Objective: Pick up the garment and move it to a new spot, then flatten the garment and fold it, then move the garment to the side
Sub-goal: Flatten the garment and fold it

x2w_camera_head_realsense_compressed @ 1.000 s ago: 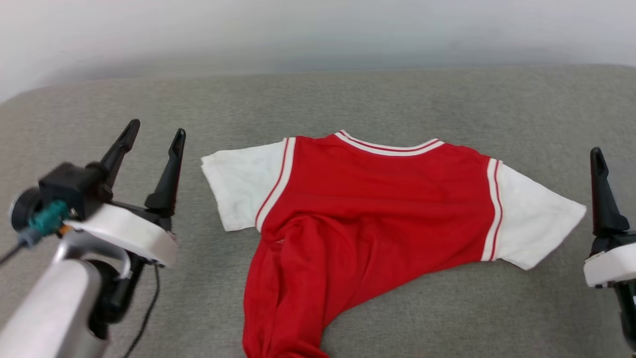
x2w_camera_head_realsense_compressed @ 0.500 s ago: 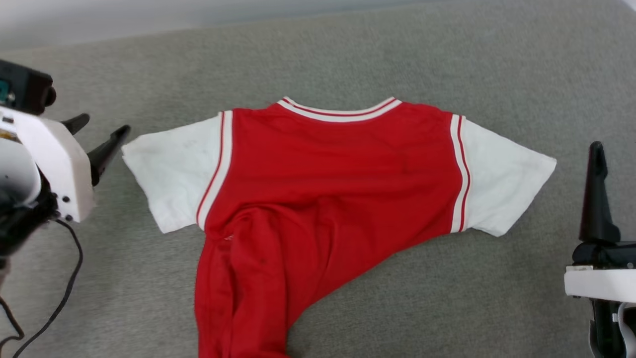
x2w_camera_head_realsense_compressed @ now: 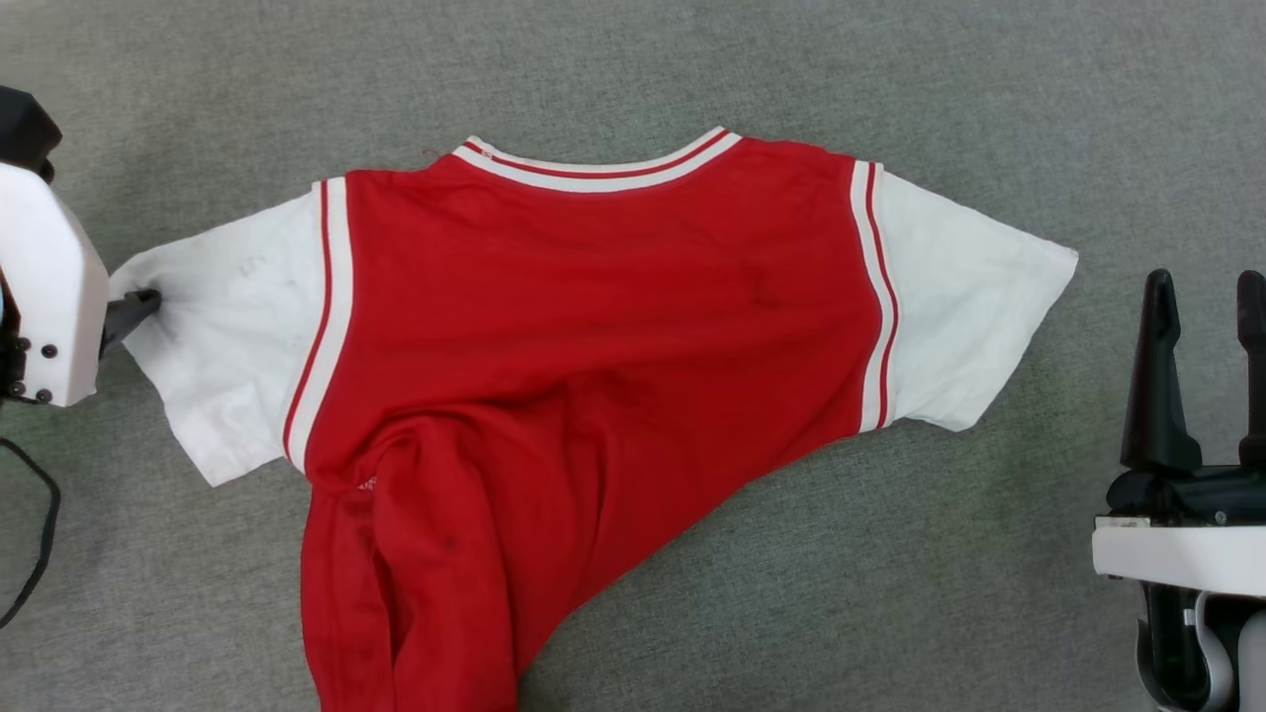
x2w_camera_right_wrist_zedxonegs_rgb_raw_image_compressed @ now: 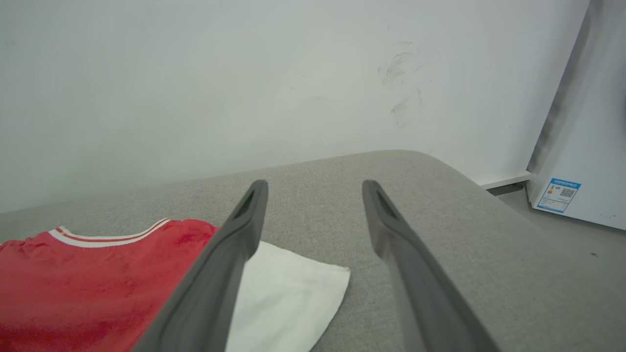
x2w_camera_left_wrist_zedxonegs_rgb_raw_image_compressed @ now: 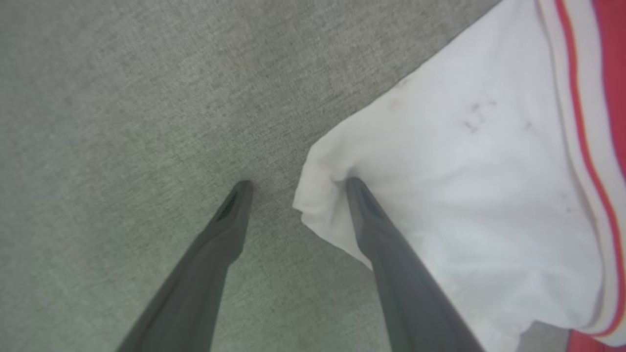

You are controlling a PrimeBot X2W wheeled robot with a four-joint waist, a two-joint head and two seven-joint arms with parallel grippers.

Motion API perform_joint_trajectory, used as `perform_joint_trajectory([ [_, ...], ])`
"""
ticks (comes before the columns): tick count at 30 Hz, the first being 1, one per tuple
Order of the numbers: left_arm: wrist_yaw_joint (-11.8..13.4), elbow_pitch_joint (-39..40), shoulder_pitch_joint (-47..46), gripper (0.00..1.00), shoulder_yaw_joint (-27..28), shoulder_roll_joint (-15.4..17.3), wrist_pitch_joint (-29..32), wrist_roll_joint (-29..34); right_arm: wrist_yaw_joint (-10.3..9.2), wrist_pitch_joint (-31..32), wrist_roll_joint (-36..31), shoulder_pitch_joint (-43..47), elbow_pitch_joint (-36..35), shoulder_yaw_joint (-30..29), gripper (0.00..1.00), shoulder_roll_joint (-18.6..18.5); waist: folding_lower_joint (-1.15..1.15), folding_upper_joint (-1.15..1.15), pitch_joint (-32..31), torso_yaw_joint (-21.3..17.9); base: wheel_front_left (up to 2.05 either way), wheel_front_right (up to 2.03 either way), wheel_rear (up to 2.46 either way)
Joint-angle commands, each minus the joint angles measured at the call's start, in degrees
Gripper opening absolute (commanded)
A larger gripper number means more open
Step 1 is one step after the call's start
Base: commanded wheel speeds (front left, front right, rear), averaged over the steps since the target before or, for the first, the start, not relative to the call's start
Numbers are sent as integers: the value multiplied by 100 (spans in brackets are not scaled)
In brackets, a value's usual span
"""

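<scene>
Item: garment (x2w_camera_head_realsense_compressed: 593, 326), a red jersey with white sleeves, lying spread on a grey upholstered surface (x2w_camera_head_realsense_compressed: 890, 613), no lettering showing. Nearest the robot: the hem end, bunched into a twisted red fold (x2w_camera_head_realsense_compressed: 415, 593) that runs off the bottom edge of the head view, skewed toward the robot's left. Next out, at the robot's right: right end effector (x2w_camera_head_realsense_compressed: 1205, 297), fingers spread with nothing between them, near the right sleeve (x2w_camera_head_realsense_compressed: 959, 316) but apart from it, bare grey showing between. At about the same depth on the other side: left end effector (x2w_camera_left_wrist_zedxonegs_rgb_raw_image_compressed: 296, 188), fingers spread and astride the outer corner of the left sleeve (x2w_camera_left_wrist_zedxonegs_rgb_raw_image_compressed: 464, 195). One fingertip (x2w_camera_left_wrist_zedxonegs_rgb_raw_image_compressed: 354, 187) presses into the white cloth at its edge. The other (x2w_camera_left_wrist_zedxonegs_rgb_raw_image_compressed: 243, 188) is over bare surface just beside it; no pinch made. Farthest: striped collar (x2w_camera_head_realsense_compressed: 603, 168), then a pale wall (x2w_camera_right_wrist_zedxonegs_rgb_raw_image_compressed: 244, 73) in the right wrist view. Long axis: sleeve to sleeve, straight across the robot's front. Governing relation: the left sleeve corner already sits between the left fingers, so the left arm is nearer. Closing there would likely take that corner, while the right must first travel inward to its sleeve.
</scene>
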State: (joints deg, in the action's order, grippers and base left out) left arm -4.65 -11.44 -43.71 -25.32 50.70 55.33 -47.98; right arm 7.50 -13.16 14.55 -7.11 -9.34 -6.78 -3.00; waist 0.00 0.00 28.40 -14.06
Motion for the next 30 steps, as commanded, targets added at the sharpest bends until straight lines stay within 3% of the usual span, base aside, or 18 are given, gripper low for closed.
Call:
perform_joint_trajectory([
  [1,-43,-136,23,100,-139,7,84,76,-2,-50,-27,-113,17,-4,100,20,0,0,45,-42,0,0,0],
  [4,-103,-288,110,100,-281,-56,163,25,-2,-80,-33,-132,35,-41,100,21,0,0,71,-43,0,0,0],
  [5,-131,-328,174,0,-318,-122,224,-71,-2,-86,-52,-131,41,-61,100,21,0,0,68,-37,0,0,0],
  [10,-169,-371,280,0,-252,-273,-161,-183,-2,74,-255,-160,111,-94,100,22,0,0,-49,60,0,0,0],
  [15,-122,-303,302,0,27,-362,-1225,35,-4,1089,-449,-170,300,136,100,-400,0,0,-364,204,0,0,0],
  [21,-154,173,675,0,86,-274,-2012,259,-3,2813,-372,-277,130,403,100,-1437,0,0,-703,500,0,0,0],
  [26,-80,970,999,0,109,-106,-2321,417,-3,4213,206,-615,107,773,100,-2565,0,0,-723,747,0,0,0],
  [30,40,1758,1183,0,117,-5,-2365,470,-4,5355,827,-1002,244,729,100,-3024,0,0,-609,973,0,0,0],
])
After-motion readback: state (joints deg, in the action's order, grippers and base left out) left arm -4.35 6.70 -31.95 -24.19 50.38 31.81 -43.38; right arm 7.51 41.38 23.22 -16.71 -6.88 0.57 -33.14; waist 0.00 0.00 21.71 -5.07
